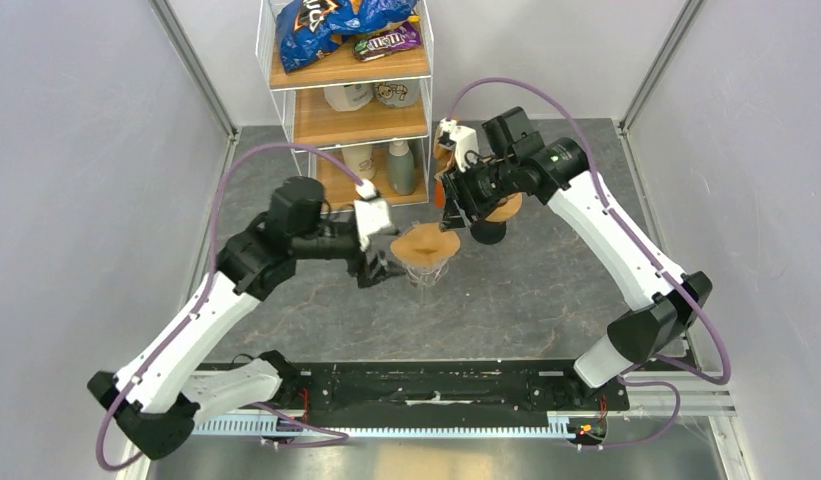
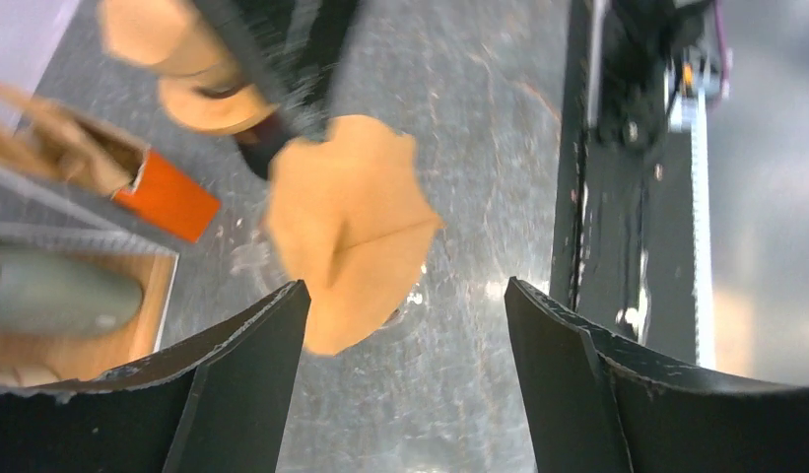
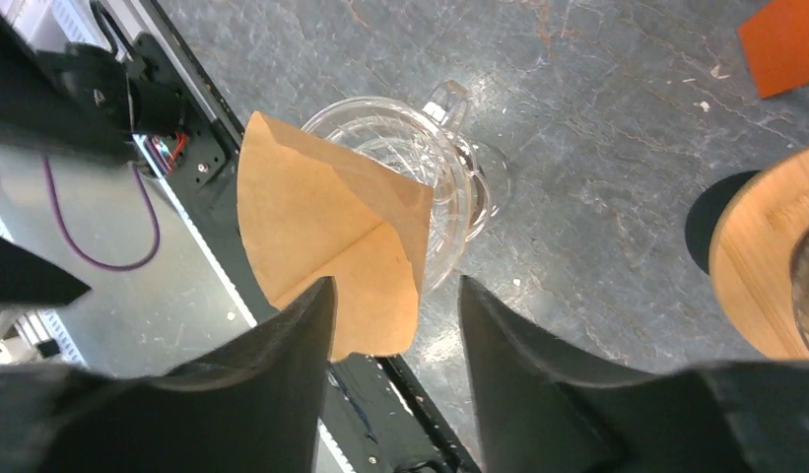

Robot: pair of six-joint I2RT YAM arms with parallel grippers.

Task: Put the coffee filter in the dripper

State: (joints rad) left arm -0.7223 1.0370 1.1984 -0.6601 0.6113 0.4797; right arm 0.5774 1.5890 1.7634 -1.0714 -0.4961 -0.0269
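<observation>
A brown paper coffee filter sits in the clear glass dripper at the table's middle. It is folded and sticks out over the rim. In the left wrist view the filter lies just ahead of my left gripper, beside the left finger; the jaws are wide apart and hold nothing. In the top view the left gripper is just left of the dripper. My right gripper hovers above and right of it. In the right wrist view the filter leans over the dripper, and the right gripper is open and empty.
A wire and wood shelf rack with snack bags, cups and a bottle stands at the back. An orange filter box lies by it. A round wooden piece on a black base stands right of the dripper. A black rail runs along the near edge.
</observation>
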